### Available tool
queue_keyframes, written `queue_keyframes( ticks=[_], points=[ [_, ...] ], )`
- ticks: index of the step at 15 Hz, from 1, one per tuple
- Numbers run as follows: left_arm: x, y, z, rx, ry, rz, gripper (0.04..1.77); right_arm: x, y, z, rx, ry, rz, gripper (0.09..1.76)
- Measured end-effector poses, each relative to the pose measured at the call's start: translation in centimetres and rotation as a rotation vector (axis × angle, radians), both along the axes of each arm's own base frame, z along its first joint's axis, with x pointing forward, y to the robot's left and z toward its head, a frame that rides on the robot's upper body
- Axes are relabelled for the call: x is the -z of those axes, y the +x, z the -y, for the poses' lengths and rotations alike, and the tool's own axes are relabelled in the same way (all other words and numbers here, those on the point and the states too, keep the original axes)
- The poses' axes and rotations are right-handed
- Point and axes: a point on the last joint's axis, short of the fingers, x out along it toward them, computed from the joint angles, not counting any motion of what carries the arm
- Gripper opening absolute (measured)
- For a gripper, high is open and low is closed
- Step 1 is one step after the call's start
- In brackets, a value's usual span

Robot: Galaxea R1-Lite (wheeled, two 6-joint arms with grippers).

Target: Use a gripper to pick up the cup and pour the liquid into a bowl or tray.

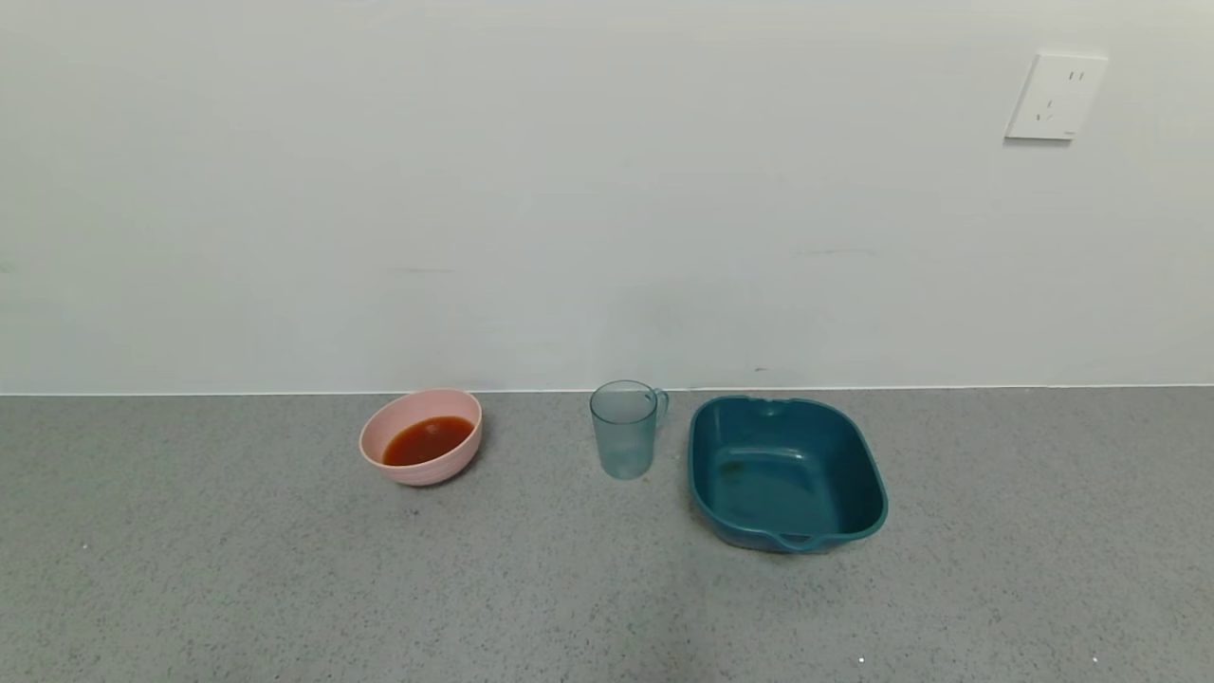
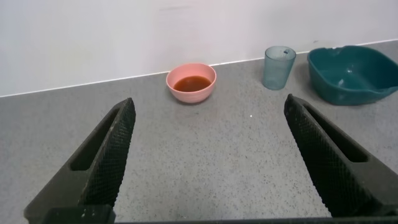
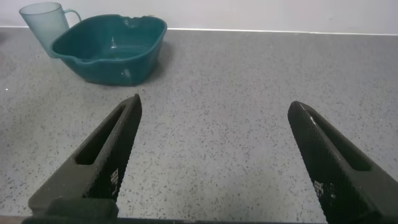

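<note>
Head view is showing the grey bench (image 1: 237, 569) carrying three items along the wall: the pink bowl (image 1: 421, 437) left of centre, holding the orange-red liquid (image 1: 427, 440); the ribbed cup (image 1: 625, 429) standing upright at centre; the teal tray (image 1: 785, 471) just beside it. Left pincer (image 2: 208, 165) and right pincer (image 3: 214, 165) are both hanging released, well apart from everything.

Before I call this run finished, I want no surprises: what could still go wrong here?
The pink bowl holds red liquid to about half its depth, so a nudge could slop it onto the counter. The cup looks empty and light, standing close beside the teal tray; a passing arm could tip it. Both the left gripper and right gripper are open and well above the counter, facing these things.
</note>
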Motion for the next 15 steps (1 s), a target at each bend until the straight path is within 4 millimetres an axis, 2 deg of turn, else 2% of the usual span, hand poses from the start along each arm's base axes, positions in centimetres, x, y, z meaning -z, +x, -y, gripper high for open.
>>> queue_keyframes(
  ticks=[5,8,11,15],
  points=[
    [1.2,-2.6,0.2,-0.040,-0.014,0.100,1.72,0.0,0.0,0.0,0.000,0.000,0.000,1.71],
    [2.8,-3.5,0.2,-0.049,-0.025,0.138,1.72,0.0,0.0,0.0,0.001,0.000,0.000,1.71],
    [5.0,-3.5,0.2,-0.052,-0.040,0.131,1.72,0.0,0.0,0.0,0.000,0.000,-0.001,1.71],
    [7.5,-2.0,0.2,-0.048,-0.069,0.153,1.72,0.0,0.0,0.0,-0.001,0.000,0.000,1.71]
  ],
)
